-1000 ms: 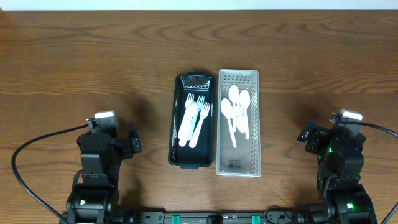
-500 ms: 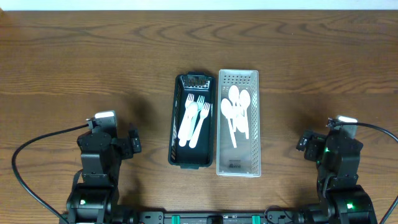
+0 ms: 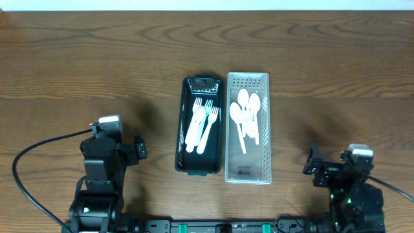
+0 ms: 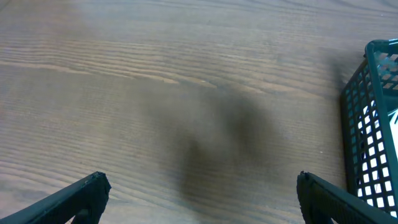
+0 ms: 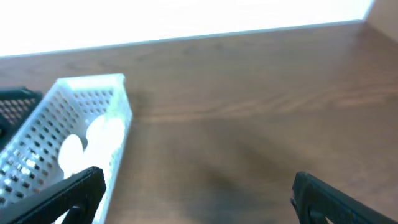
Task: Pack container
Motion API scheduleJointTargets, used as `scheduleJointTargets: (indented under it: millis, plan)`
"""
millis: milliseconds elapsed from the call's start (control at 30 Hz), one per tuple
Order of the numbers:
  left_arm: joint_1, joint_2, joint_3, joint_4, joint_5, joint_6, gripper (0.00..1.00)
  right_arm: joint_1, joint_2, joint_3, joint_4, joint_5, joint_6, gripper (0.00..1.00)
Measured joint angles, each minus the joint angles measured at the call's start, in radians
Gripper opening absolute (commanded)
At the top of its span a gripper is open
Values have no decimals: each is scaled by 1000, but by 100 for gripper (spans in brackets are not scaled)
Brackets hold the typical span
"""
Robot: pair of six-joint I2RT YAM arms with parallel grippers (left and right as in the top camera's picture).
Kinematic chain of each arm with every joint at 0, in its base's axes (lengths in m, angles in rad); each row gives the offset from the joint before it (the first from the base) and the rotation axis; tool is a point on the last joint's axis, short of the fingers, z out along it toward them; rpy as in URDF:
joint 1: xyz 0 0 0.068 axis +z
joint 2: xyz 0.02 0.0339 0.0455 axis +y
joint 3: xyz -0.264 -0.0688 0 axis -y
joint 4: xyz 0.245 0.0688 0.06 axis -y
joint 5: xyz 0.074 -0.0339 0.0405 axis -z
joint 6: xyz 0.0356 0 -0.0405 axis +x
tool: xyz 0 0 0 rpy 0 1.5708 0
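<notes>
We see the left arm (image 3: pixel 103 162) folded low by the near edge of the desk (image 3: pixel 77 65), left of centre; its wrist points toward the far edge. The left gripper (image 4: pixel 202 202) has its fingers (image 4: pixel 81 194) spread wide over bare wood and nothing between them.

The right arm (image 3: pixel 349 181) sits tucked toward the near right corner, angled in toward the desk's middle; the right gripper (image 5: pixel 196 193) is also gaping wide and grips nothing, with its fingers (image 5: pixel 78 186) at either side of the wrist view.

The task's things lie mid-desk: a dark green basket (image 3: pixel 180 129) and a white perforated tray (image 3: pixel 266 129) sit side by side, long sides touching or nearly so, running from the near edge toward the far edge; the green one is on the left. White forks (image 3: pixel 202 123) lie in the green basket; white spoons (image 3: pixel 244 115) lie in the white tray.

We spot a small sticker (image 3: pixel 205 82) at the far end of the green basket and another sticker (image 3: pixel 244 171) at the near end of the white tray; the writing on both is too small to read.
</notes>
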Motion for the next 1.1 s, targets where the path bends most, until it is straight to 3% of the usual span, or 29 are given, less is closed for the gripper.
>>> scheduleJointTargets:
  millis: [300,567,1100]
  plan:
    - [0,1,-1,0,-2,0,98,0,-15,-307,587,-30,-53,99]
    - [0,1,-1,-1,-2,0,98,0,-17,-344,560,-37,-128,99]
    - [0,1,-1,0,-2,0,98,0,-18,-344,558,-60,-132,99]
